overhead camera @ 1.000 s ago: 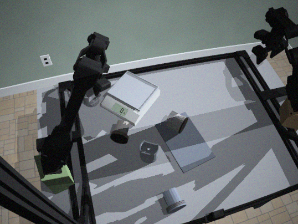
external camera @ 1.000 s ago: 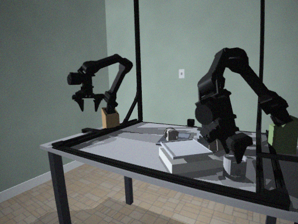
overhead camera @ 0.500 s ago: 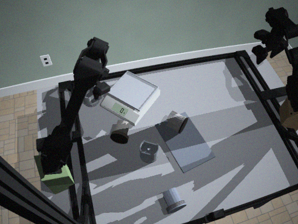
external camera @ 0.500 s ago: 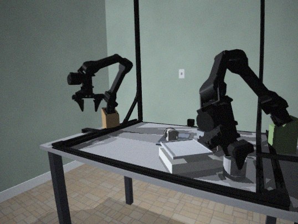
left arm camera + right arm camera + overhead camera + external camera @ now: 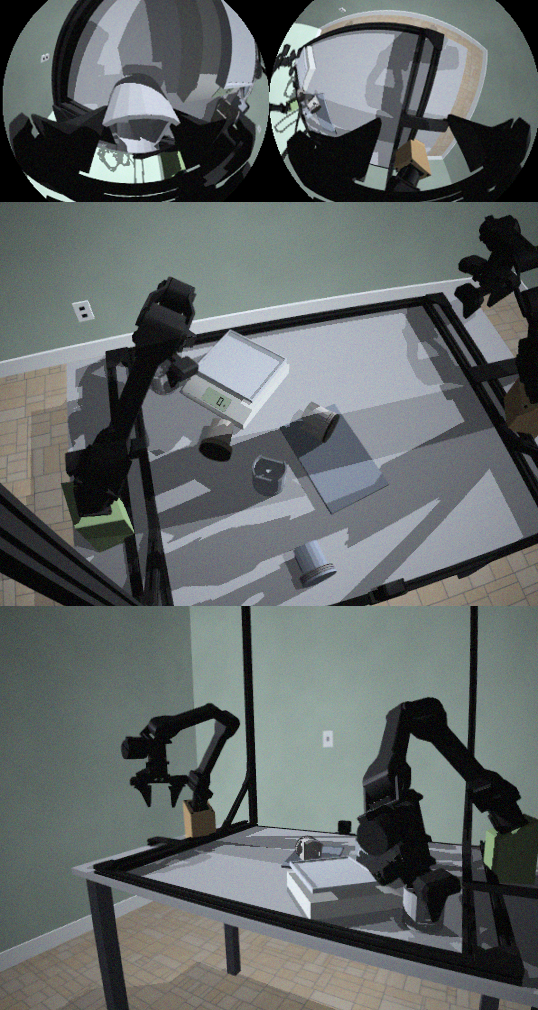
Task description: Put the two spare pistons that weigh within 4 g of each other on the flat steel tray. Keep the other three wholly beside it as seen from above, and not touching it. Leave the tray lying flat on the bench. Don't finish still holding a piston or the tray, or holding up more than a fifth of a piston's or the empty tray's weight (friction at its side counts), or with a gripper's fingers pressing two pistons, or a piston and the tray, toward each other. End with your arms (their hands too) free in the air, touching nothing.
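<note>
Overall, the table (image 5: 350,347) (image 5: 225,871) (image 5: 346,59) is matte pale grey within a black metal frame. The left arm (image 5: 135,389) (image 5: 427,718) is the nearer arm to the target piston; the right arm (image 5: 530,334) (image 5: 225,723) is well apart. The boxy white scale (image 5: 240,367) (image 5: 320,903) reads zero. The flat steel tray (image 5: 345,474) (image 5: 335,850) (image 5: 325,113) is a thin blue-grey rectangle; another piston (image 5: 319,422) (image 5: 311,848) (image 5: 314,105) lies over one end.

The target piston (image 5: 162,386) (image 5: 412,906) (image 5: 135,101), a smooth grey cylinder, stands on the table beside the scale. Its long axis appears upright. The left jaws (image 5: 167,374) (image 5: 411,900) are apart, one on each side of it; contact cannot be determined. The next operation likely requires closing squarely across this axis; an off-centre grip could tip the piston. The right jaws (image 5: 478,308) (image 5: 161,806) are wide apart and unloaded.
</note>
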### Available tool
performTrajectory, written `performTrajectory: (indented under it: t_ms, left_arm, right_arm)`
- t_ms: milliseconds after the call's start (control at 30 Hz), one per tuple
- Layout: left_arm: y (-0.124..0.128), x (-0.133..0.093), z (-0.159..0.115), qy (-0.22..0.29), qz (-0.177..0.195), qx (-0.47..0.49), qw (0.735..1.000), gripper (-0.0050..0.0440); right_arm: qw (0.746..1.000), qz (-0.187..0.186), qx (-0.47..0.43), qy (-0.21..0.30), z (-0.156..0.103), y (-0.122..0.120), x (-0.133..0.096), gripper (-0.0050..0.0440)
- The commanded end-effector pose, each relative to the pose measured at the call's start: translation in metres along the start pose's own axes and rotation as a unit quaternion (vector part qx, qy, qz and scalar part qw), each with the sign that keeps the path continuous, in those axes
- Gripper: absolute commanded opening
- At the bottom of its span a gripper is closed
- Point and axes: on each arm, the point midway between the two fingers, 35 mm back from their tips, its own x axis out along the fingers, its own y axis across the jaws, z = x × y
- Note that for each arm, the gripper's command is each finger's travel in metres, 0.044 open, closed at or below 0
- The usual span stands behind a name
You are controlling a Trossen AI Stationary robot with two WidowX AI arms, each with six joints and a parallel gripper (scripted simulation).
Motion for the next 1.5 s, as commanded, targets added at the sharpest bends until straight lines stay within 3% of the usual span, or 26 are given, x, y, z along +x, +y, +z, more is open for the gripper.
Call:
performTrajectory:
  t_ms: [0, 900, 1467]
  left_arm:
    - [0.0, 0.007, -0.003, 0.007, -0.003, -0.003, 1.0, 0.0158]
    - [0.0, 0.007, -0.003, 0.007, -0.003, -0.003, 1.0, 0.0158]
    - [-0.001, -0.018, -0.009, 0.007, -0.003, -0.003, 1.0, 0.0158]
  right_arm:
    - [1.0, 0.001, 0.0, 0.0, 0.0, 0.0, 0.0, 0.044]
    - [1.0, 0.001, 0.0, 0.0, 0.0, 0.0, 0.0, 0.044]
    - [1.0, 0.001, 0.0, 0.0, 0.0, 0.0, 0.0, 0.044]
